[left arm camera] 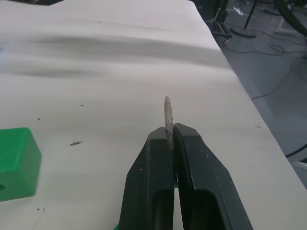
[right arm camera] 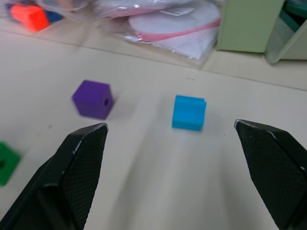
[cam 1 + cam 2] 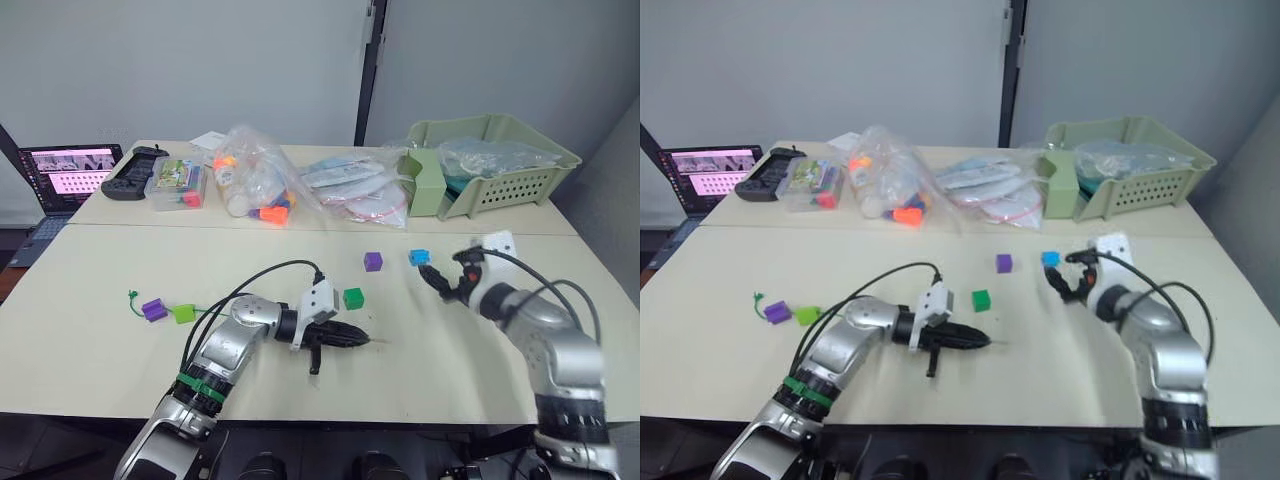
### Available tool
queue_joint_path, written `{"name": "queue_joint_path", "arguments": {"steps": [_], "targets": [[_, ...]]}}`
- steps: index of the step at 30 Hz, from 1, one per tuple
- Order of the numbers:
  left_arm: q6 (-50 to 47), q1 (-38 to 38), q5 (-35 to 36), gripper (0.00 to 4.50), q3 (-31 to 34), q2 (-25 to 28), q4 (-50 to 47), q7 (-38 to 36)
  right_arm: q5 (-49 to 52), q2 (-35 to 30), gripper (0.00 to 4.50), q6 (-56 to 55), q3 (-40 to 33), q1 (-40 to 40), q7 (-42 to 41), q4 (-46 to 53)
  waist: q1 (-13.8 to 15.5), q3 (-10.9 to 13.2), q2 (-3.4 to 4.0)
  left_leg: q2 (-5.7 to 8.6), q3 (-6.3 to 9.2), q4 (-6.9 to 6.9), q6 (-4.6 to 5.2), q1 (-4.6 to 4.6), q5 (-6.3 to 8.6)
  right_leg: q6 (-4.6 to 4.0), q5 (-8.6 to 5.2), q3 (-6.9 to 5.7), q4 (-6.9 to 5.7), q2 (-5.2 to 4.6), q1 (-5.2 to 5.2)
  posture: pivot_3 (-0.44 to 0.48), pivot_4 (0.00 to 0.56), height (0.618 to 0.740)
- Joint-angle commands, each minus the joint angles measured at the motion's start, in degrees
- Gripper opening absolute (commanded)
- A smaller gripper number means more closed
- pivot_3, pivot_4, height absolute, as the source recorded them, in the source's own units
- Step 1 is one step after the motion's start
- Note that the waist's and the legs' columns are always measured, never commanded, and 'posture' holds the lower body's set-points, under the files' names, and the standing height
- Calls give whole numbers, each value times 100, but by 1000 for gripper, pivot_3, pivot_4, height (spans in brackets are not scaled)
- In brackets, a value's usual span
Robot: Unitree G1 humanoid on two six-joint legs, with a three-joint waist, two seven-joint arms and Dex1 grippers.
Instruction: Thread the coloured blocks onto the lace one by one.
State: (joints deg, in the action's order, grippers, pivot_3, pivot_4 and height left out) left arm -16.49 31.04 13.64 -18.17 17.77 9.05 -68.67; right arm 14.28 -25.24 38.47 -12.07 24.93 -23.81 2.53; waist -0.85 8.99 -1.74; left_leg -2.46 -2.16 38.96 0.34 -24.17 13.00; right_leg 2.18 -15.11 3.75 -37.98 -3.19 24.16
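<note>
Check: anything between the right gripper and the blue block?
Nothing. In the right wrist view, bare table runs from the open right gripper to the blue block.

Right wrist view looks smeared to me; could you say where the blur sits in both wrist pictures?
Right wrist view: the purple block and table streak softly, the blue block less so. Left wrist view: the far tabletop smears in bands, while the lace tip stays crisp.

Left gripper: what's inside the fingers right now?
The left gripper is shut on the lace; its pale stiff tip pokes out past the fingertips. How much of the lace sits between the fingers is covered. The dark green block lies beside it, untouched.
</note>
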Motion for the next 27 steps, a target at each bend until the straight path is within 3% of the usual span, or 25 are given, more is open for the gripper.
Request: {"name": "queue_joint_path", "arguments": {"steps": [1,13,18,23,27], "targets": [[-58,-15,104,0,138,36,-307,123,-141,56,4470,-496,62,377,112,-729,9,0,0,0,0,0,0,0,0,0,0,0,-1,0,-1,0,150,732],[-116,-124,120,0,242,198,-497,330,-424,419,4470,-2267,230,1806,102,-4007,-20,1,2,0,-4,-7,0,0,0,0,1,1,0,-3,2,0,150,732],[-97,-130,90,0,218,209,-516,346,-421,455,2936,-2717,202,2114,68,-4686,-26,1,2,-1,-5,-8,0,1,0,0,2,1,-1,-4,2,0,150,732],[-81,-117,80,0,199,199,-495,340,-425,474,1254,-2864,240,2034,83,-4671,-34,1,3,-1,-6,-8,0,0,0,0,2,1,-1,-5,3,0,150,732],[-59,-105,75,0,175,176,-472,322,-322,453,1190,-2572,226,1613,80,-3849,-18,1,3,0,-4,-10,0,0,0,0,2,0,-2,-6,3,0,150,732]]}}
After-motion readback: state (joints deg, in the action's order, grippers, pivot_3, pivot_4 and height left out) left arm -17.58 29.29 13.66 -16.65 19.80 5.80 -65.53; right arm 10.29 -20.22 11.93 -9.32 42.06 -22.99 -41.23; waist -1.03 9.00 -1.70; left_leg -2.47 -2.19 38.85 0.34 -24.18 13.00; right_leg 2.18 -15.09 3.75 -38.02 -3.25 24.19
